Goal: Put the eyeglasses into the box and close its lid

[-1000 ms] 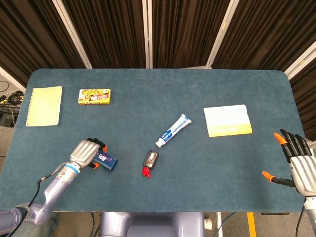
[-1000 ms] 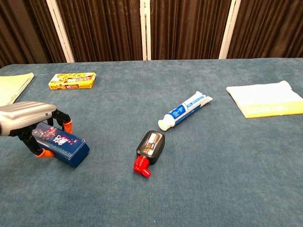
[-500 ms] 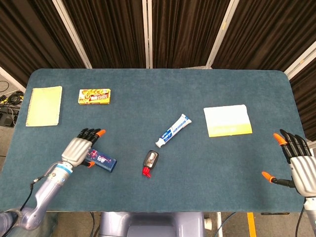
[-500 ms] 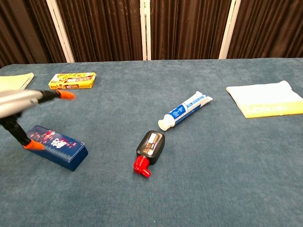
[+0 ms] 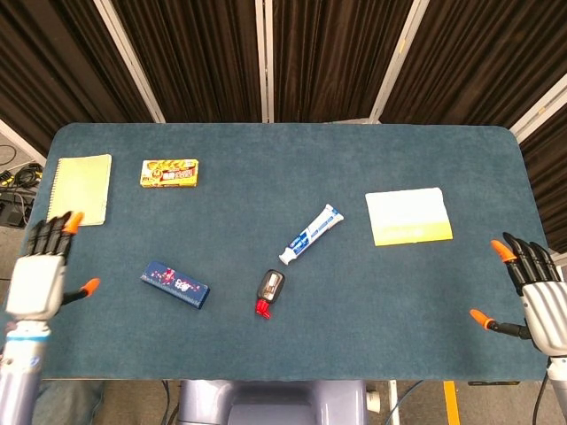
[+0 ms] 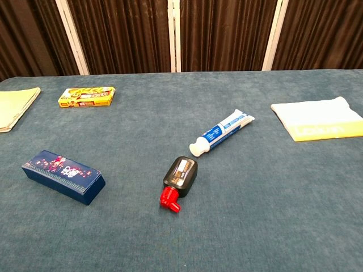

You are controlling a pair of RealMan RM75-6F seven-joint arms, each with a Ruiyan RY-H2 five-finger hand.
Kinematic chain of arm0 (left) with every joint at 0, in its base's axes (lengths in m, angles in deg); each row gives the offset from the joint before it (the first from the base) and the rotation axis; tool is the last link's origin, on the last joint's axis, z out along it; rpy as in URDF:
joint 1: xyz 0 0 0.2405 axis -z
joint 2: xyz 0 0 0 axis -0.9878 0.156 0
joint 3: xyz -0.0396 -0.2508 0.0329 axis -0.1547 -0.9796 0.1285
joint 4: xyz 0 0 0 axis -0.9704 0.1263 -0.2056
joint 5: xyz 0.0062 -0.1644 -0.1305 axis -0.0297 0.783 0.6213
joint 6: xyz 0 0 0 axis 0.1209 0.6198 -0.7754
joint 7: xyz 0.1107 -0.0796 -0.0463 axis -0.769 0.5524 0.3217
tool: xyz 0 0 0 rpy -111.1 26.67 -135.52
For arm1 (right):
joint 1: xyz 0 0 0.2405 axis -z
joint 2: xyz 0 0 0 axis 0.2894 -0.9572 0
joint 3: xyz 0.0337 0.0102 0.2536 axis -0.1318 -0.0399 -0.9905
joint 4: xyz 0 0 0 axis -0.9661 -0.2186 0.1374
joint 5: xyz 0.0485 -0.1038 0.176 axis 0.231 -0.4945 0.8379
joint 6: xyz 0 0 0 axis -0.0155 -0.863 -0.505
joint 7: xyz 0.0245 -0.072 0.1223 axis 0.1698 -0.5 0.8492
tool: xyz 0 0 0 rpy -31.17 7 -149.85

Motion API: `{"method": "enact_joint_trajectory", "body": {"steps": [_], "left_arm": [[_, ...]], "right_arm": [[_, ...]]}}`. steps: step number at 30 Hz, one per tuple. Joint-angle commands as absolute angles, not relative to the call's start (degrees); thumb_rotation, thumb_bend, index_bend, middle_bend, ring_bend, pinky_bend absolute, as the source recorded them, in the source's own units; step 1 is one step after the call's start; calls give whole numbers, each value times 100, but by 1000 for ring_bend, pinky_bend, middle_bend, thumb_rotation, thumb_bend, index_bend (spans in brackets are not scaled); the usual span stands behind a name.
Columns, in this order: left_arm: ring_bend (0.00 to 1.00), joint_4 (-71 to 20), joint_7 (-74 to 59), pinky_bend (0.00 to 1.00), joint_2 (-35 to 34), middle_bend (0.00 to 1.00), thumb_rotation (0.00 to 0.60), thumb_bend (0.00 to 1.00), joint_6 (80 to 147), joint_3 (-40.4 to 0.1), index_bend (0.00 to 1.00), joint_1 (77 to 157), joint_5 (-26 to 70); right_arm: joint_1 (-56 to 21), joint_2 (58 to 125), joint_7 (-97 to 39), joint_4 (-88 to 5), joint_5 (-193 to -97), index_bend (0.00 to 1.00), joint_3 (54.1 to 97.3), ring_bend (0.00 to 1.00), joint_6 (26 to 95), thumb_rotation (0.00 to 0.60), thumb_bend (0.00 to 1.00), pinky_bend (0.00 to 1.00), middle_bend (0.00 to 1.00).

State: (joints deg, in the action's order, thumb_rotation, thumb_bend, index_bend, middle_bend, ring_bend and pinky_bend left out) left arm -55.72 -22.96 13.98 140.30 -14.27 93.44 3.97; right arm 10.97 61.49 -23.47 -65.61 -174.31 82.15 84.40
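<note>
On the table's [image 5: 266,159] front-left area, the dark blue box [image 5: 175,283] is seen lying closed and untouched. Left hand [image 5: 40,276] and right hand [image 5: 536,297] are held at opposite table edges, fingers spread, nothing gripped.

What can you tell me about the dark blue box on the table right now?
The dark blue box is a long, narrow case with a pink and white pattern printed on its top. Its lid looks shut; no eyeglasses show. It lies flat on the table, angled, in the near left part, left of the small black bottle with a red cap. Nothing touches it: the left hand hangs off to its left, open, near the table's edge.
</note>
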Motion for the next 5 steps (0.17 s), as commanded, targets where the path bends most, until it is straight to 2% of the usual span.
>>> {"method": "enact_joint_trajectory", "body": {"steps": [1,5], "left_arm": [[0,-5776,-2184,0,1637,0,600,0,14361,-1245,0,9000,80],[0,-5793,-2071,0,1701,0,600,0,14383,-1224,0,8910,-35]], "right_arm": [[1127,6178,-2412,-6560,-17442,0,8207,0,8502,600,0,0,0],[1146,6200,-2505,-6561,-17465,0,8201,0,8557,600,0,0,0]]}}
